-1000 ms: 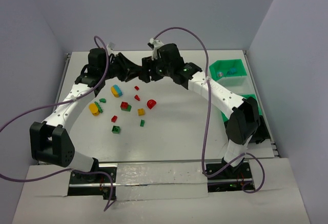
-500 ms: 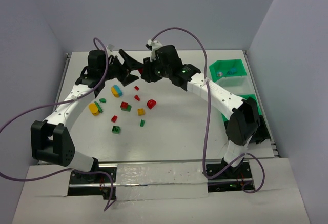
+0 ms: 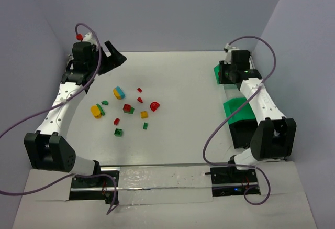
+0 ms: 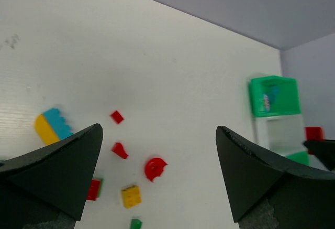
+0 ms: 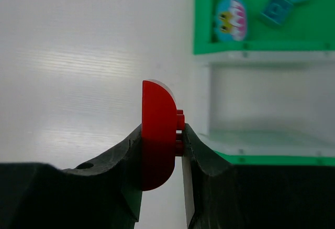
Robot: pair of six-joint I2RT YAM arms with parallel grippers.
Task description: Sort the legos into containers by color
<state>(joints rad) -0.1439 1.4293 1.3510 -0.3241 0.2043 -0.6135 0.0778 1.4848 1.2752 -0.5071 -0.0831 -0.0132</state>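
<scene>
My right gripper (image 5: 178, 129) is shut on a red half-round lego (image 5: 157, 145), held on edge above the table, just left of the green containers (image 5: 251, 35). The far container holds blue legos (image 5: 277, 6); the nearer one (image 5: 261, 158) shows a pale floor. From above, the right gripper (image 3: 225, 73) hangs by the containers (image 3: 238, 107) at the right. My left gripper (image 3: 116, 57) is open and empty, raised at the back left. Loose legos lie below it: a yellow-blue one (image 4: 49, 126), a red round one (image 4: 155, 168), a yellow one (image 4: 131, 196).
More red, green and yellow bricks are scattered left of the table's centre (image 3: 127, 108). Walls close in the back and both sides. Black arm bases sit at the near edge, and purple cables loop over both arms.
The two grippers were together at the back centre. The left one opened wide and swung to the back left. The right one closed and carried the red lego right to the containers.
</scene>
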